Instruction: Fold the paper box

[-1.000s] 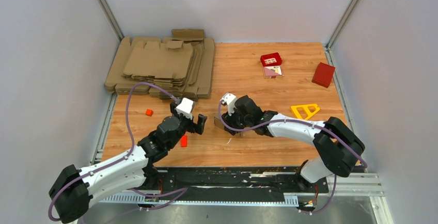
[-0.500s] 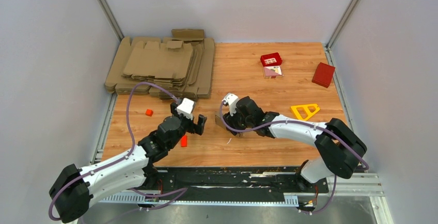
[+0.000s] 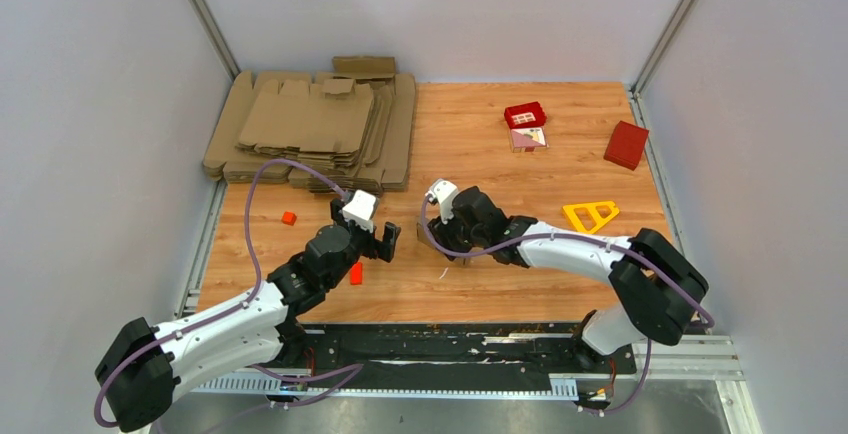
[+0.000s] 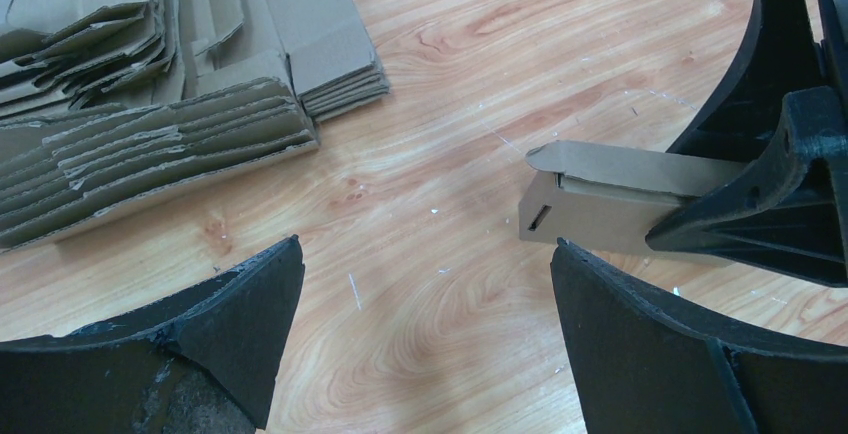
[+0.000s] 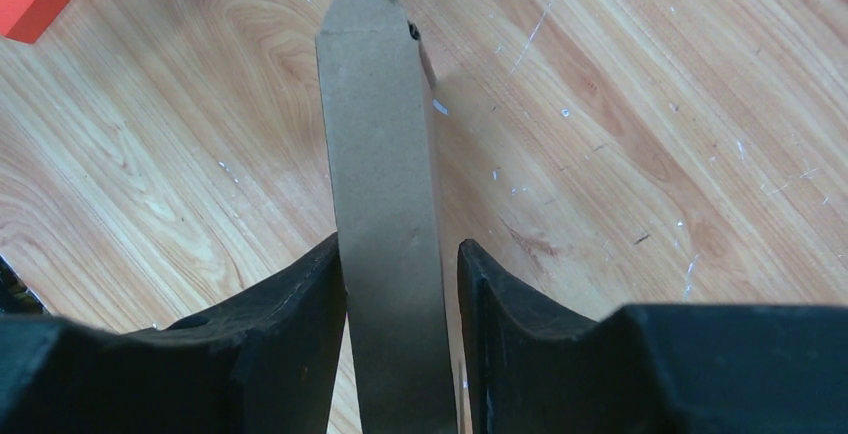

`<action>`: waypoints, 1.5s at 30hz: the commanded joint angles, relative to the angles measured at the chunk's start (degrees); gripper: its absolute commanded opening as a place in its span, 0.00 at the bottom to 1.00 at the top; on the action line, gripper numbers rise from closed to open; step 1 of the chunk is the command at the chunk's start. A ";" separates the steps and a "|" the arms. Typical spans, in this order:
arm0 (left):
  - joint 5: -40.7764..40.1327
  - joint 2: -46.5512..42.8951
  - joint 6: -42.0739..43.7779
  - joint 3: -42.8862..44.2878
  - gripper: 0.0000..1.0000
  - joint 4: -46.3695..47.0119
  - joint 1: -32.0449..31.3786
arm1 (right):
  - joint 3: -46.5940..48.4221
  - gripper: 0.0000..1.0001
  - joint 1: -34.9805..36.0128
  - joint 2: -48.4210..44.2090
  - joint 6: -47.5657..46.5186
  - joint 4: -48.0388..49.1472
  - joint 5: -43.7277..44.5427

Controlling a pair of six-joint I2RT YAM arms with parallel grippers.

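The paper box [image 3: 426,235] is a small brown cardboard piece, partly folded, standing on edge at the table's middle. My right gripper [image 3: 440,240] is shut on it. In the right wrist view the box [image 5: 385,154] runs up between the fingers of that gripper [image 5: 400,246], its rounded flap tip pointing away. My left gripper [image 3: 386,245] is open and empty, just left of the box. In the left wrist view the box [image 4: 600,216], with a small slot in its end, lies just beyond the right finger of that gripper [image 4: 428,254].
A big pile of flat cardboard blanks [image 3: 315,129] lies at the back left, also in the left wrist view [image 4: 150,104]. A red box [image 3: 626,144], a small red tray [image 3: 525,114], a yellow triangle [image 3: 590,215] and two small red blocks [image 3: 288,218] [image 3: 356,273] are on the table.
My right gripper has shifted slightly with the box still in it. My left arm has barely moved.
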 commanded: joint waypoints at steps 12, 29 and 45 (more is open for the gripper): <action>3.53 1.25 -1.01 1.97 0.89 2.00 0.56 | -0.27 0.24 0.43 -3.10 -3.64 -0.42 -0.88; 29.30 6.24 1.82 1.89 0.53 12.36 0.67 | -4.66 0.23 -0.98 -15.23 -6.64 -10.85 -13.19; 35.50 11.84 8.20 5.59 0.30 8.30 0.44 | -3.78 0.23 -1.22 -12.69 -9.26 -10.75 -17.45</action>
